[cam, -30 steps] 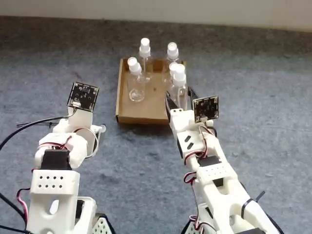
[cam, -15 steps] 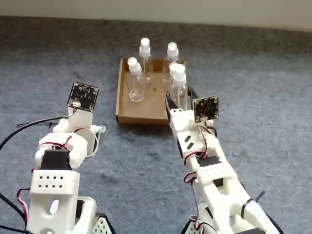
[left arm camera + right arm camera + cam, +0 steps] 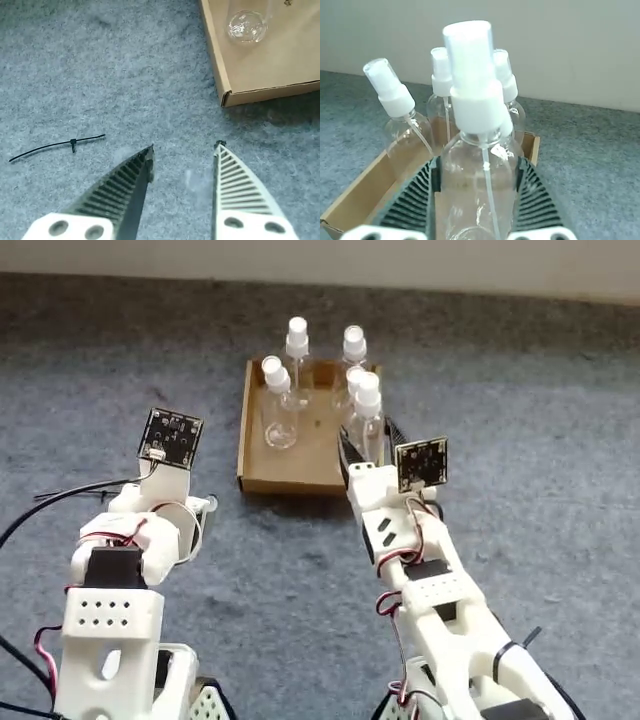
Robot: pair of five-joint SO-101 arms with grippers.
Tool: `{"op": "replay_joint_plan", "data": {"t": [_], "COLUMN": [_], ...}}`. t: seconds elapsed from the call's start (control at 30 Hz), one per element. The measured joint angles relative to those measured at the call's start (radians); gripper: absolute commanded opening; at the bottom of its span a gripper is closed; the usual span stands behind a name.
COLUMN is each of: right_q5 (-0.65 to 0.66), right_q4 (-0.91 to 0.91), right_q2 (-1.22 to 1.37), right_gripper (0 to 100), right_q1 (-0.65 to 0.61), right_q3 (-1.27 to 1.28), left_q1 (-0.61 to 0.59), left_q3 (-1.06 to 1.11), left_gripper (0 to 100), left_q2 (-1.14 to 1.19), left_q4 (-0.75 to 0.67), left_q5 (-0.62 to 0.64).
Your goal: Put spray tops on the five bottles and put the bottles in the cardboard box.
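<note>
Carpet (image 3: 520,380); bottle (image 3: 477,175) seemingly clamped between jaws.

The left arm (image 3: 112,615) and right arm (image 3: 440,605) are white plastic (thin red wires (image 3: 386,605) loop out). The left pincer (image 3: 184,146) has ribbed, pointed fingers (image 3: 125,182).

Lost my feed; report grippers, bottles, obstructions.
Right gripper shut on bottle at cardboard box near corner. Left gripper open over carpet. Five capped bottles in box. Cable tie lies aside.

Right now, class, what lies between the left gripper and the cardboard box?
Bare grey carpet, seen in the left wrist view. The open left gripper hangs short of the cardboard box corner; a black cable tie lies off to one side.
</note>
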Motion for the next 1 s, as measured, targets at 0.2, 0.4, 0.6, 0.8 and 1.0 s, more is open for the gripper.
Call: {"op": "replay_joint_plan", "data": {"t": [0.2,0.4,0.6,0.8,1.0], "right_q5": [0.000,0.000,0.000,0.000,0.000], "right_q4": [-0.063,-0.075,-0.075,-0.075,-0.075], "right_q2": [0.061,0.069,0.071,0.072,0.072], "right_gripper": [0.5,0.5,0.5,0.5,0.5], "right_q1": [0.000,-0.003,-0.003,-0.003,-0.003], "right_q3": [-0.005,-0.005,-0.005,-0.005,-0.005], "left_q1": [0.000,0.000,0.000,0.000,0.000], "left_q3": [0.000,0.000,0.000,0.000,0.000], "left_gripper": [18,18,18,18,18], "left_q2": [0.000,0.000,0.000,0.000,0.000], "left_q4": [0.000,0.000,0.000,0.000,0.000], "left_q5": [0.000,0.000,0.000,0.000,0.000]}}
